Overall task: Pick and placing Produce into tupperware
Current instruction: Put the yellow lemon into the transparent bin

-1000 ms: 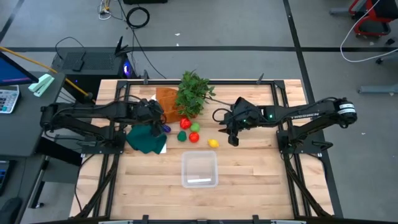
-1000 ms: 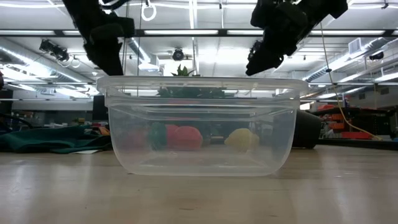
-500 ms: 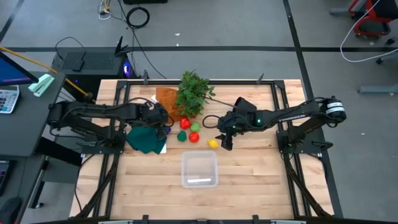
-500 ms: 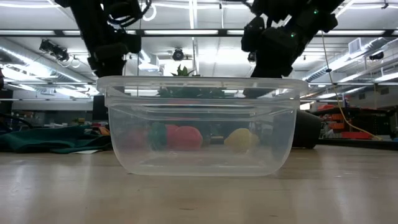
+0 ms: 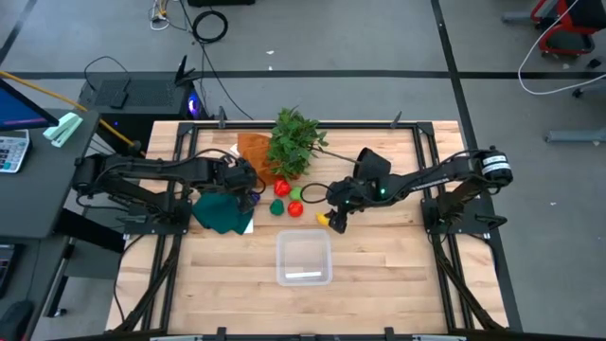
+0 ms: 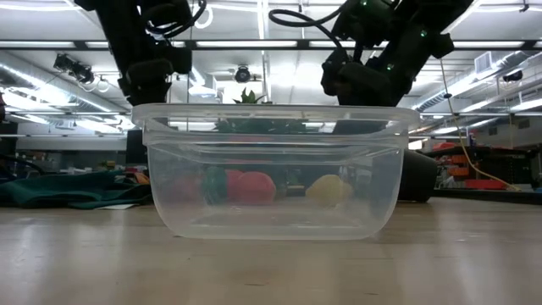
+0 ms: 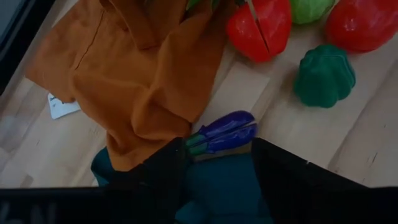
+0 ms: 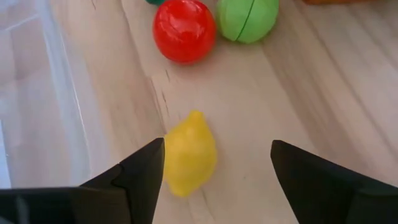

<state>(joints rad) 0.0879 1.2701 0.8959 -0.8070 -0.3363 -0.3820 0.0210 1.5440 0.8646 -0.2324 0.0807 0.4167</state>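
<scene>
Right wrist view | right hand (image 8: pixel 214 165) open around yellow lemon (image 8: pixel 189 153) | no readable writing

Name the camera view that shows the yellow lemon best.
The right wrist view: the lemon lies large and unobstructed on the wood between the open right pincer's fingers. The high view shows only a yellow sliver beside that pincer; the low view shows it blurred through the tupperware; the left wrist view misses it.

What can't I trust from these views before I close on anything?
- High view: right hand covers most of the lemon.
- Low view: produce blurred behind the tub wall; both hands cut off by the top edge.
- Left wrist: the eggplant sits between the fingers; contact unclear.
</scene>
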